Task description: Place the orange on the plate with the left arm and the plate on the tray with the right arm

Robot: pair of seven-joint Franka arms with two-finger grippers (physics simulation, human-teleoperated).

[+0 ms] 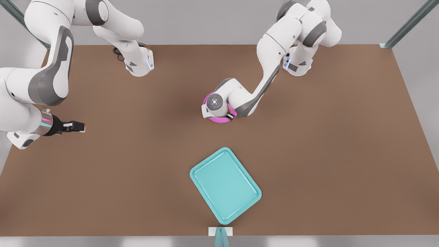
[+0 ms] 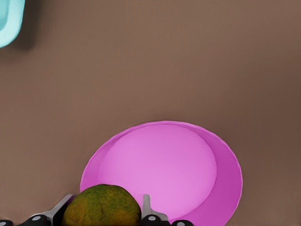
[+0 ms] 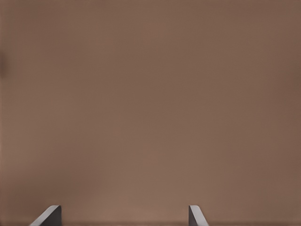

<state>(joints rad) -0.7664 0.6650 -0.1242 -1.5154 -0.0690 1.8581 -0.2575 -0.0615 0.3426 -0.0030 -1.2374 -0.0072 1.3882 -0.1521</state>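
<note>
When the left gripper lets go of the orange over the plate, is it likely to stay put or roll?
The orange, held between the left gripper's fingers, looks round, so it will probably roll a little. The plate's raised rim should likely stop it. Its bumpy skin probably grips well.

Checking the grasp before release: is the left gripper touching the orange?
Touching. In the left wrist view, the left gripper has its fingers pressed against both sides of the orange, above the plate.

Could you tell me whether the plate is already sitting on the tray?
No, the plate lies on the brown table, apart from the teal tray.
</note>
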